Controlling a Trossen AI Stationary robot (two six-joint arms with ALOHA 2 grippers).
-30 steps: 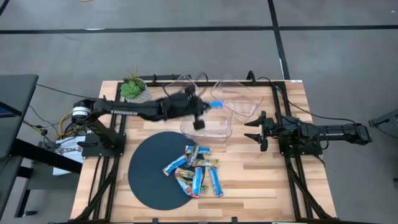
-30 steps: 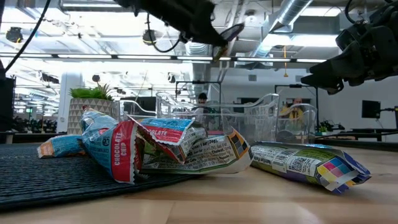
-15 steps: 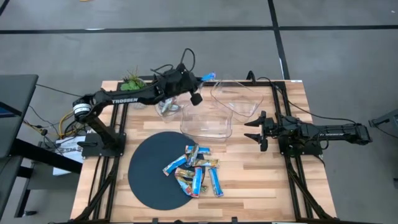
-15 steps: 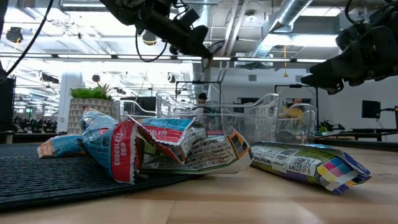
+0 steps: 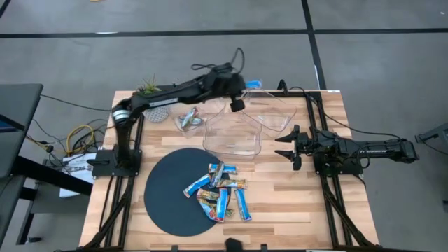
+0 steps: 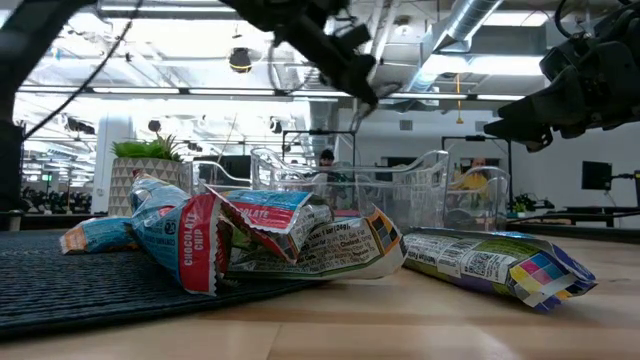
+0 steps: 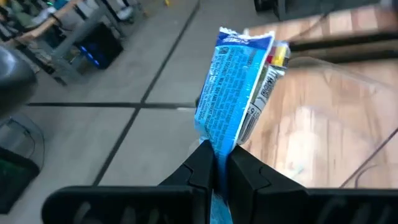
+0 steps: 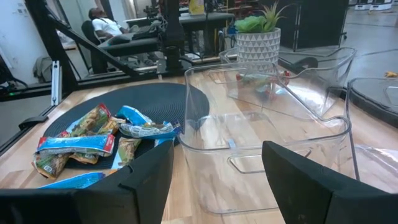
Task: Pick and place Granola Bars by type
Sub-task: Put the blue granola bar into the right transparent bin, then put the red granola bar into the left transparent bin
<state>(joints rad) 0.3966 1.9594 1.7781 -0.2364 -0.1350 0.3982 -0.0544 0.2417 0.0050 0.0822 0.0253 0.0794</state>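
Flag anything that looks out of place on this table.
Little stands out. The bars lie in a jumbled heap, half on the round mat, several wrappers crumpled. The left claw holds one blue bar above the bins.

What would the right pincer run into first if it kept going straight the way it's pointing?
Most likely the near wall of the clear bin straight ahead of the open right pincer. The gap in between looks free, though depth is hard to judge.

three clear bins (image 5: pixel 234 133); one dark round mat (image 5: pixel 168 192); one potted plant (image 5: pixel 148 89); two arms; about ten granola bars (image 5: pixel 220 189)
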